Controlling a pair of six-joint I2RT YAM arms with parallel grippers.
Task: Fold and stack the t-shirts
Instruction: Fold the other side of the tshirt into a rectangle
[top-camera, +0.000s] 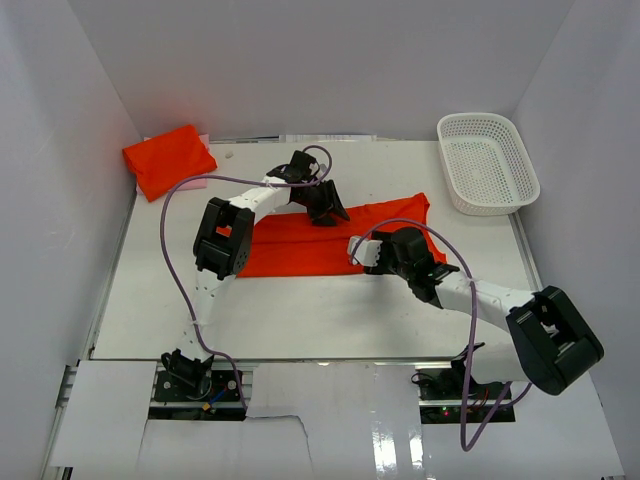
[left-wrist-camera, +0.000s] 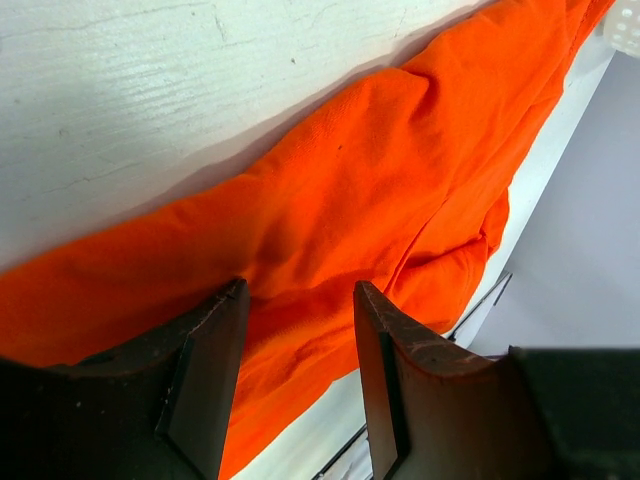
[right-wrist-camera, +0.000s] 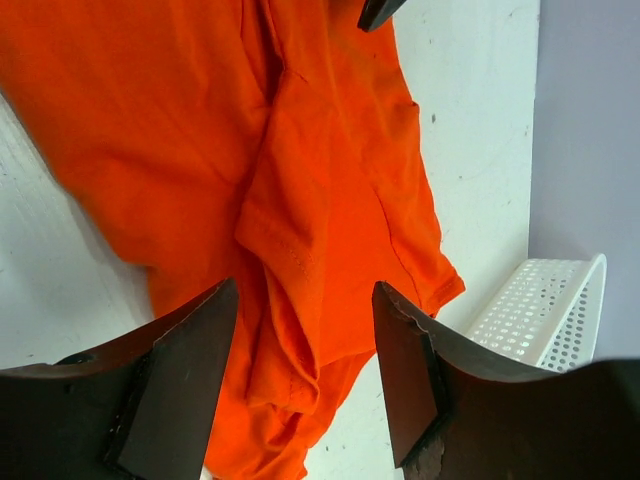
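Both jaws open over the long t-shirt (top-camera: 300, 248) at mid-worktop (top-camera: 300, 310)
Long t-shirt lies flat across the centre; left jaws open at its far edge, right jaws open near its right end, neither gripping. Folded t-shirt (top-camera: 168, 160) far-left corner, white basket (top-camera: 487, 163) far-right; open worktop along the near side, white walls around

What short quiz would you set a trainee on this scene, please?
1. True or false: the white mesh basket holds a t-shirt.
2. Where does the folded t-shirt lie? A: far-left corner of the table. B: in the basket. C: between the arm bases.
3. Fill in: the left gripper and right gripper are over the spread-out t-shirt with jaws ____.
Key: 1 false; 2 A; 3 open.
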